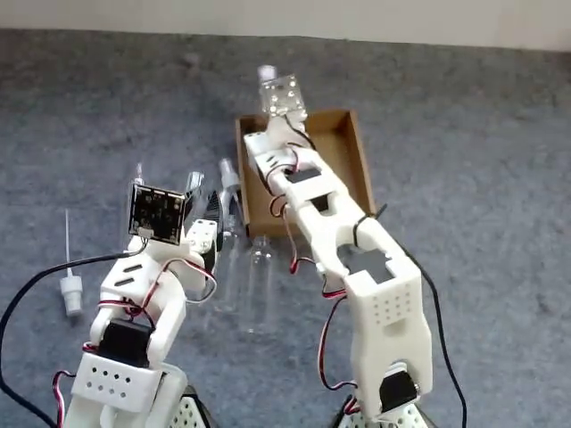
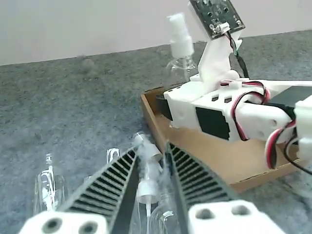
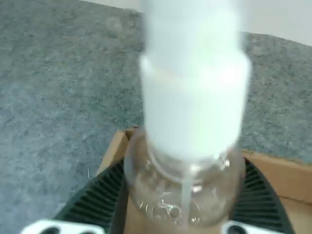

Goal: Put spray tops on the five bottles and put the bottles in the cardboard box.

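1. The desk (image 1: 500, 178) is covered in a grey, carpet-like cloth. I'd expect a round bottle to roll on it once it gets nudged.
2. The cardboard box (image 1: 360, 165) lies open ahead of my right arm. It looks light, so a bottle dragged against its wall could shove it out of place.
3. My right tool (image 3: 178, 200) is part open around an upright capped bottle (image 2: 181, 68) at the far end of the box, about over the far wall. Nudged here, it could topple over. I would close on it firmly first.
4. My left tool (image 2: 152, 151) is at the spray top (image 2: 147, 187) of a lying bottle (image 1: 228, 267) just beside the near corner of the box. I cannot tell whether it is pinching. Lifting by the top alone could pull it crooked or off the neck.
5. A bare bottle (image 1: 260, 290) lies between the two arms. Either arm could knock it when it swings back.
6. A loose spray top (image 1: 70, 290) lies well apart on the left. Its thin tube could bend under a careless grab.
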Tool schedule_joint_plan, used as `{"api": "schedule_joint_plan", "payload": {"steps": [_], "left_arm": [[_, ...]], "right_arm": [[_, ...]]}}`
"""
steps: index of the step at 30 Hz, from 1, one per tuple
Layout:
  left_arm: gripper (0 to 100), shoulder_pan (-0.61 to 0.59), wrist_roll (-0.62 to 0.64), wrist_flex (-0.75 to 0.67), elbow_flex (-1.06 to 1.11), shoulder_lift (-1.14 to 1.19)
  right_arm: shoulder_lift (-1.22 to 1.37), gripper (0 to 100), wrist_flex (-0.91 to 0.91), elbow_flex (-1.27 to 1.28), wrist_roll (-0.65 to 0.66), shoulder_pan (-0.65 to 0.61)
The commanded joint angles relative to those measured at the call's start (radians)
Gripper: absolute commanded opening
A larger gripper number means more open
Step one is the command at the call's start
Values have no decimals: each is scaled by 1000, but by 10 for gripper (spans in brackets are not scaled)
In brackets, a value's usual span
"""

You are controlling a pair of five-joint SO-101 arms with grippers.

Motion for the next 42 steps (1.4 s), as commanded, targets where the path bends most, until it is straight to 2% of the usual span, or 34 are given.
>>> {"api": "schedule_joint_plan", "payload": {"steps": [1,5,11,19,27,34,36,39,42], "left_arm": [[36,-12,-9,-23,-10,1],[36,-10,-9,-23,-10,1],[36,-8,-9,-23,-10,1],[37,-10,-9,-26,-10,1],[37,-7,-9,-26,-10,1],[36,-4,-3,-21,-33,2],[35,-10,-2,-8,-84,4],[38,-12,-2,123,-206,28],[38,-24,-28,293,-384,148]], "right_arm": [[-68,264,7,-2,6,-1],[-70,264,16,-24,8,-2],[-70,264,154,-162,6,1],[-71,264,441,-510,6,-2],[-70,257,940,-972,6,-2],[-68,82,1607,-1372,11,-2],[-65,65,1776,-1475,12,-2],[-73,62,1778,-1472,3,4],[-91,63,1776,-1248,-52,-10]]}}
